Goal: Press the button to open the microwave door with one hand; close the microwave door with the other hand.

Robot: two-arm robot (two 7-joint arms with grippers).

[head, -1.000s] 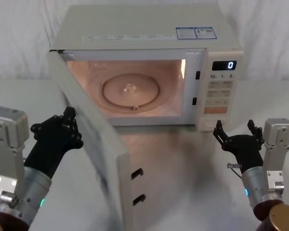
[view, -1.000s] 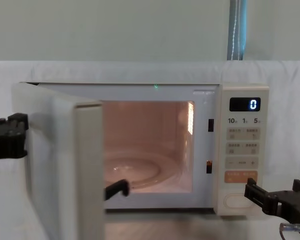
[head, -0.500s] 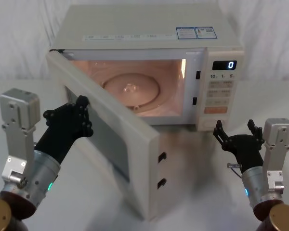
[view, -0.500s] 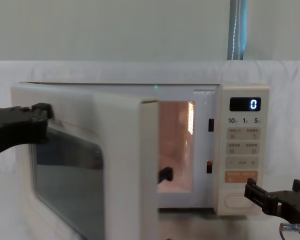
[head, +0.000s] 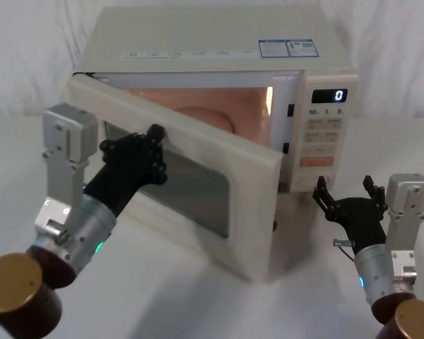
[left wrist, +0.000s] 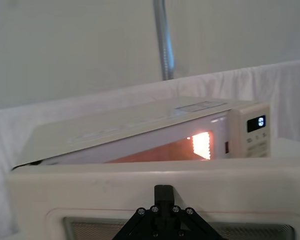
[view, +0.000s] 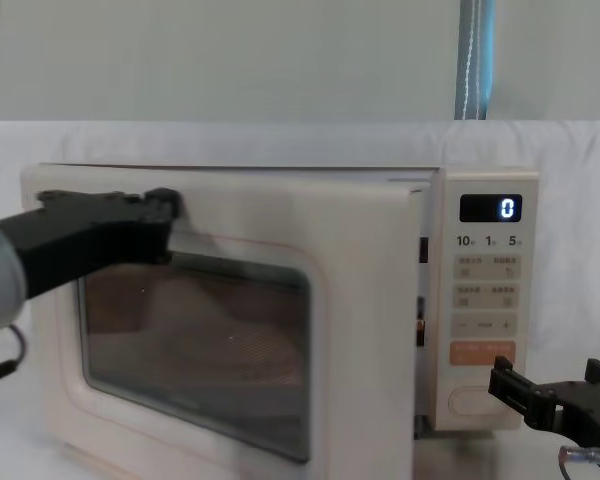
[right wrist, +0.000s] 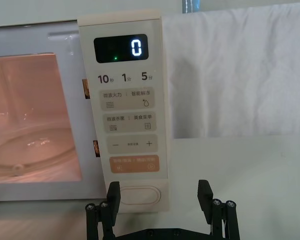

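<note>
The microwave door (head: 253, 212) stands ajar at a shallow angle, its free edge a short way out from the control panel. My left gripper (head: 152, 145) is shut, its tip pressed on the door's outer face above the middle of the window's top edge; the chest view shows the left gripper (view: 166, 213) on the door (view: 360, 330), the left wrist view its tip (left wrist: 163, 192) against the door (left wrist: 90, 185). The oval button (right wrist: 138, 195) sits lowest on the panel. My right gripper (right wrist: 159, 193) hangs open just before the button, apart from it, low right in the right gripper's (head: 345, 189) head view.
The oven cavity glows orange behind the door, with the glass turntable (right wrist: 30, 145) inside. An orange key (right wrist: 134, 164) lies above the button, and the display (right wrist: 121, 48) reads 0. White cloth covers the table (head: 198, 296) and the backdrop.
The door has swung from wide open to nearly shut, pushed by my left gripper moving forward and to the right. My right gripper has stayed put.
</note>
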